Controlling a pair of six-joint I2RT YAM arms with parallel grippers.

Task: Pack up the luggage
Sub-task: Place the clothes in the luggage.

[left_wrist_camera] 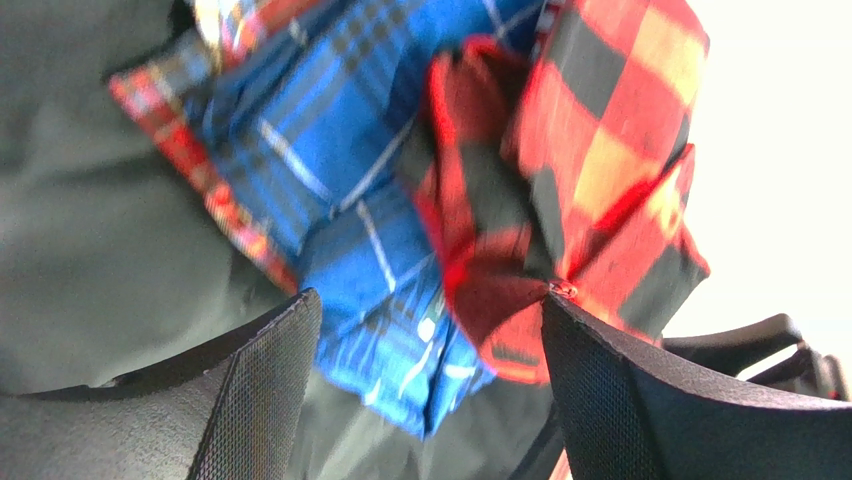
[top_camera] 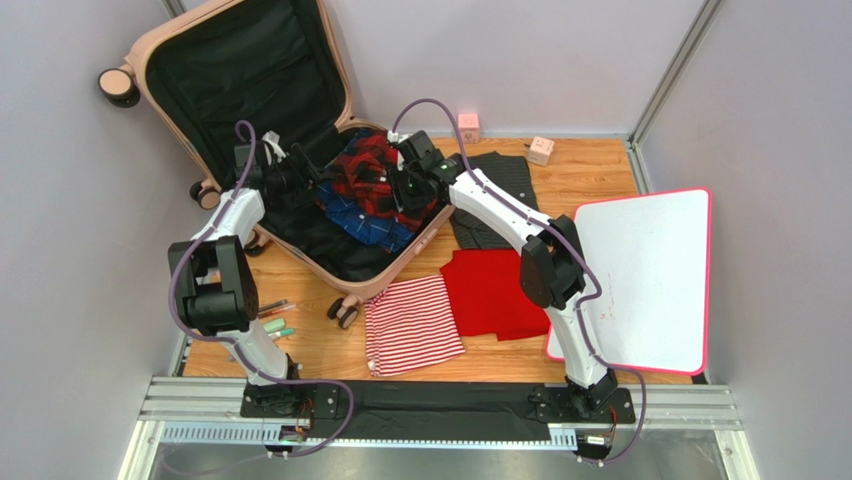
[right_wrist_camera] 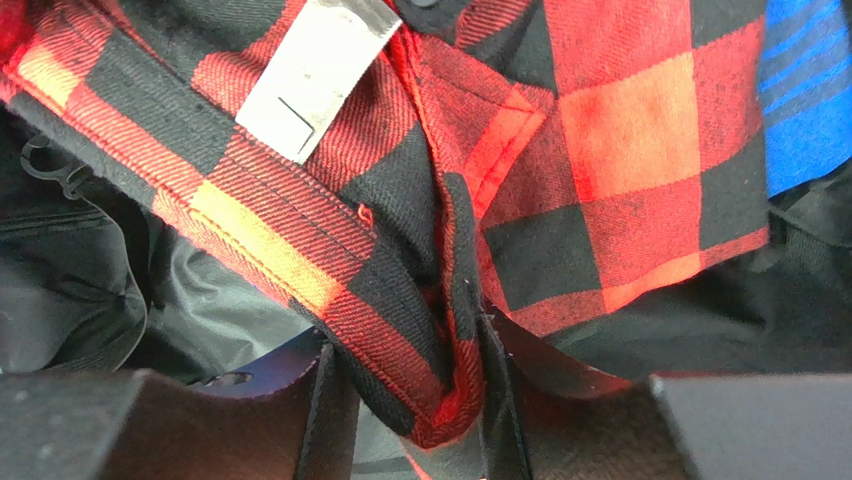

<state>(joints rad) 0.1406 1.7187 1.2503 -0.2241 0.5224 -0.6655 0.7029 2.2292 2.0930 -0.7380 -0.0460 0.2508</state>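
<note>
The pale pink luggage (top_camera: 343, 80) lies open at the back left, its lid raised and its black lining (left_wrist_camera: 110, 250) showing. A red plaid shirt (top_camera: 372, 163) and a blue plaid shirt (top_camera: 366, 226) lie bunched inside it. My right gripper (top_camera: 405, 190) is over the luggage's right side. In the right wrist view the gripper (right_wrist_camera: 403, 330) is part open around a fold of the red plaid shirt (right_wrist_camera: 620, 130). My left gripper (top_camera: 305, 170) reaches in from the left. Its jaws (left_wrist_camera: 429, 297) stand open just over the blue plaid shirt (left_wrist_camera: 350, 200), with the red plaid shirt (left_wrist_camera: 600, 130) beside it.
On the wooden table lie a red-and-white striped shirt (top_camera: 412, 325), a plain red shirt (top_camera: 490, 292) and a dark grey garment (top_camera: 502, 180). A white board with a pink rim (top_camera: 645, 280) sits at the right. Two pink cubes (top_camera: 468, 125) (top_camera: 541, 150) and some pens (top_camera: 275, 320) are also there.
</note>
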